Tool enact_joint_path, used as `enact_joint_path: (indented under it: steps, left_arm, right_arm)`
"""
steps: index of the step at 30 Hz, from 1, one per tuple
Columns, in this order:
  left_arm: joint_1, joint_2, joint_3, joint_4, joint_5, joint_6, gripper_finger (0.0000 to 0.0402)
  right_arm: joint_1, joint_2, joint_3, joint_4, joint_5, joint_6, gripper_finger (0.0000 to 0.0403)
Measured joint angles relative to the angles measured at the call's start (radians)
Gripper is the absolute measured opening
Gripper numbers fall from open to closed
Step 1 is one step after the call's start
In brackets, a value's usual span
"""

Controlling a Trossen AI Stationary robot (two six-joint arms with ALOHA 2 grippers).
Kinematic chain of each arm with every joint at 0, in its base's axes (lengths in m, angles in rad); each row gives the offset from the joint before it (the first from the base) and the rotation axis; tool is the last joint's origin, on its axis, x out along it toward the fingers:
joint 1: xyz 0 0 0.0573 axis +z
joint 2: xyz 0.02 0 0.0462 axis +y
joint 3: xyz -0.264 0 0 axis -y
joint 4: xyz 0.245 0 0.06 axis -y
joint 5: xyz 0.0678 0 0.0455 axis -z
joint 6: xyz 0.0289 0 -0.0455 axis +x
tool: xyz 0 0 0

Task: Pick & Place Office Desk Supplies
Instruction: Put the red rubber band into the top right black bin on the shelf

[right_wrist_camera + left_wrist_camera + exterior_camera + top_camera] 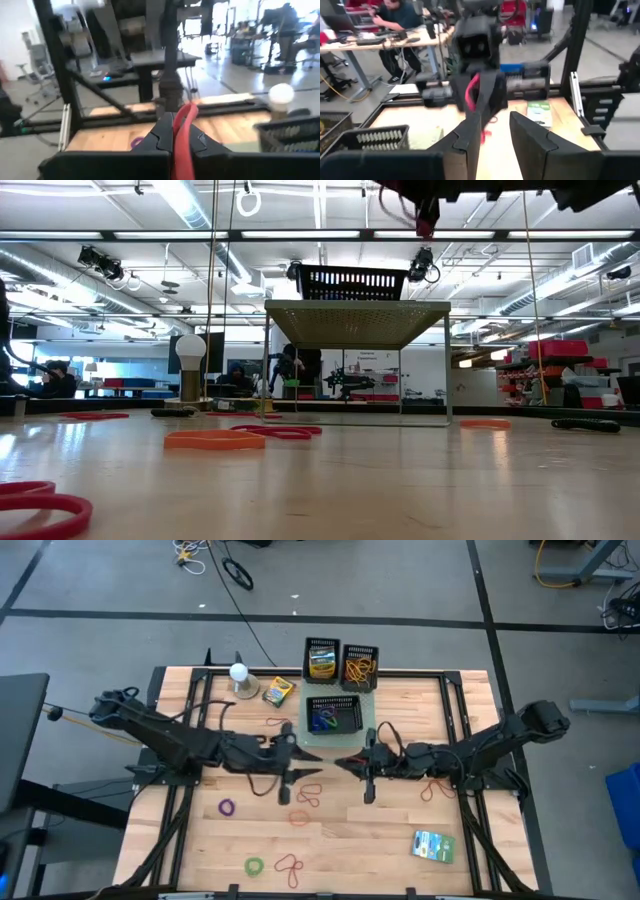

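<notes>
My right gripper (343, 762) and my left gripper (314, 764) meet tip to tip over the table's middle, just near of the green stand (316, 735) that carries a black basket (334, 715). The right gripper (181, 142) is shut on a red rubber band (183, 131). My left gripper (495, 137) is open, with its fingers right in front of that band (469, 93). More rubber bands lie flat on the wood: purple (227, 808), green (254, 866), red (290, 867). A crayon box (278, 691) and a green packet (433, 845) lie there too. My right gripper pinches the red rubber band between its two fingers, which lie level and point toward the table's left. One strand of the loop (186, 117) curves up out of the shut fingertips. The band is lifted clear of the table.
Two black baskets stand at the far edge, one with a crayon box (322, 661) and one with orange bands (360, 667). A white ball on a base (239, 677) stands far left. More bands (308, 796) (436, 790) lie under the arms.
</notes>
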Motion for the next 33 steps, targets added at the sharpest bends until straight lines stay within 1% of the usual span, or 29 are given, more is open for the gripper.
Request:
enact_joint_path:
  steps: [4, 7, 9, 13, 17, 21, 25, 29, 33]
  left_arm:
    - [0.001, -0.097, -0.187, 0.202, 0.003, 0.001, 0.0103]
    - [0.007, -0.157, -0.321, 0.345, -0.006, 0.016, 0.0098]
    - [0.008, -0.188, -0.407, 0.438, -0.026, 0.02, 0.0097]
    - [0.01, -0.224, -0.56, 0.656, -0.074, 0.048, 0.0097]
    - [0.025, -0.221, -0.683, 0.843, -0.076, 0.048, 0.0097]
    - [0.048, -0.219, -0.755, 0.908, -0.086, 0.02, 0.0096]
    - [0.061, -0.219, -0.769, 0.907, -0.083, -0.002, 0.0096]
    - [0.061, -0.215, -0.769, 0.908, -0.074, 0.004, 0.0096]
    - [0.06, -0.211, -0.769, 0.908, -0.072, 0.004, 0.0096]
  right_arm:
    - [-0.025, -0.085, 0.0, -0.094, 0.069, -0.009, 0.0003]
    - [-0.079, -0.162, 0.03, -0.224, 0.107, -0.01, 0.0002]
    - [-0.131, -0.197, 0.079, -0.342, 0.12, -0.022, 0.0002]
    - [-0.269, -0.199, 0.201, -0.577, 0.133, -0.055, 0.0001]
    - [-0.433, -0.164, 0.28, -0.652, 0.133, -0.069, 0.0001]
    - [-0.589, -0.108, 0.321, -0.667, 0.067, -0.079, 0.0001]
    - [-0.71, -0.026, 0.374, -0.694, -0.016, -0.052, 0.0001]
    - [-0.775, 0.08, 0.468, -0.793, -0.05, -0.028, 0.0]
    - [-0.795, 0.161, 0.559, -0.89, -0.061, -0.018, 0.0004]
